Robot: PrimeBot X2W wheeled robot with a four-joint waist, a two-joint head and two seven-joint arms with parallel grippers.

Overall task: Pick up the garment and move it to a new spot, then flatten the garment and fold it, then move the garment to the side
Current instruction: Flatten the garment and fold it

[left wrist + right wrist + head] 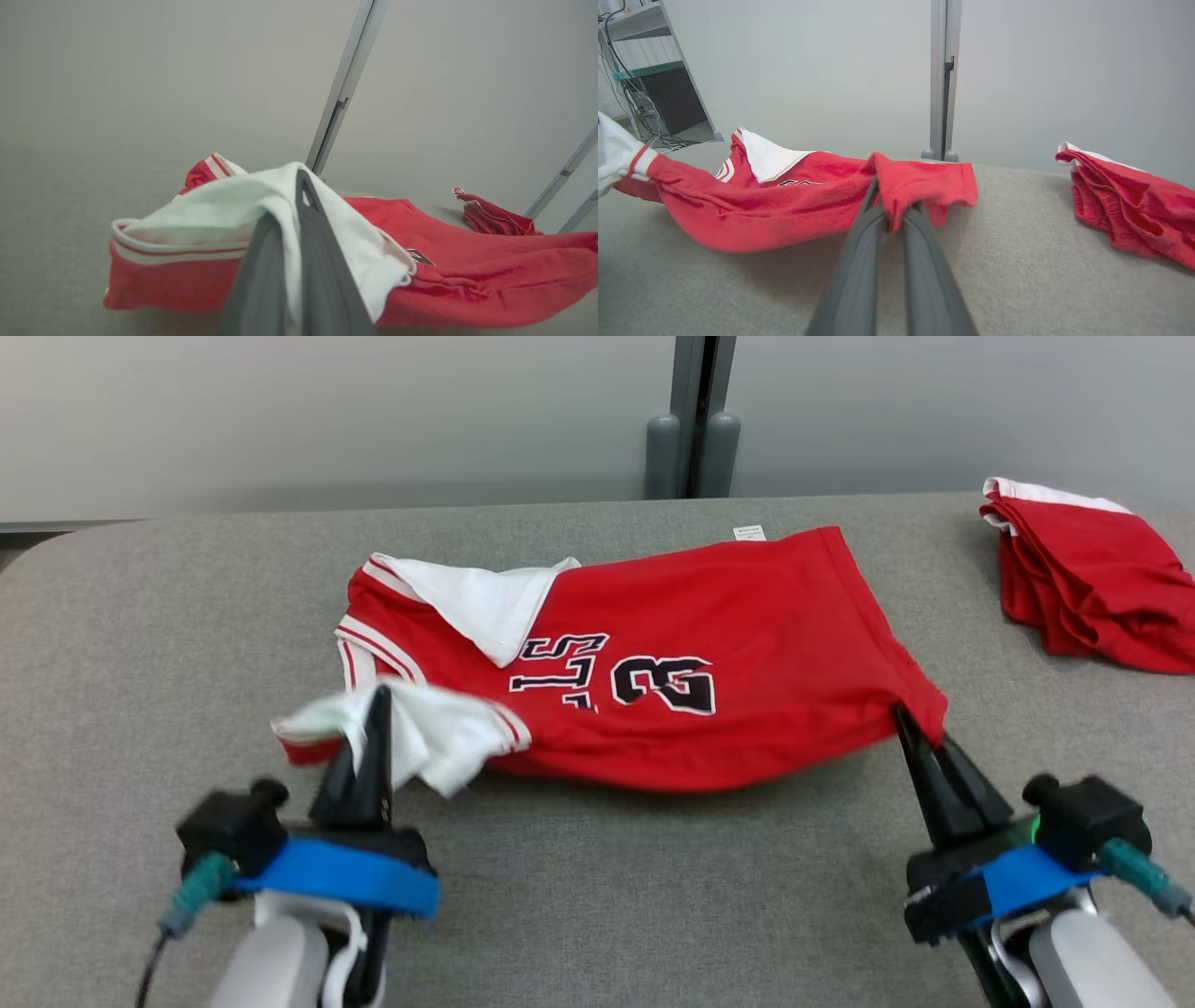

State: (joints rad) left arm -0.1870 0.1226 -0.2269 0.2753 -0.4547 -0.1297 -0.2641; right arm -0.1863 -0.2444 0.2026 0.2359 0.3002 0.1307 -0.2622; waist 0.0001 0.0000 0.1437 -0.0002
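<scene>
A red jersey (709, 616) with white trim and dark numbers lies across the middle of the grey table (597, 896), its near edge lifted off the surface. My left gripper (376, 705) is shut on the white-lined shoulder end (224, 210) at the garment's left. My right gripper (910, 723) is shut on the red hem corner (920, 186) at its right. Between the two grippers the near edge sags in a curve (752, 228) above the table. A white collar flap (485, 602) is folded over on top.
A second red garment (1088, 574) lies bunched at the table's far right corner, also visible as a red pile (1129, 200). A grey post (695, 415) stands behind the table against the wall. Shelving with cables (640, 84) stands beyond the left end.
</scene>
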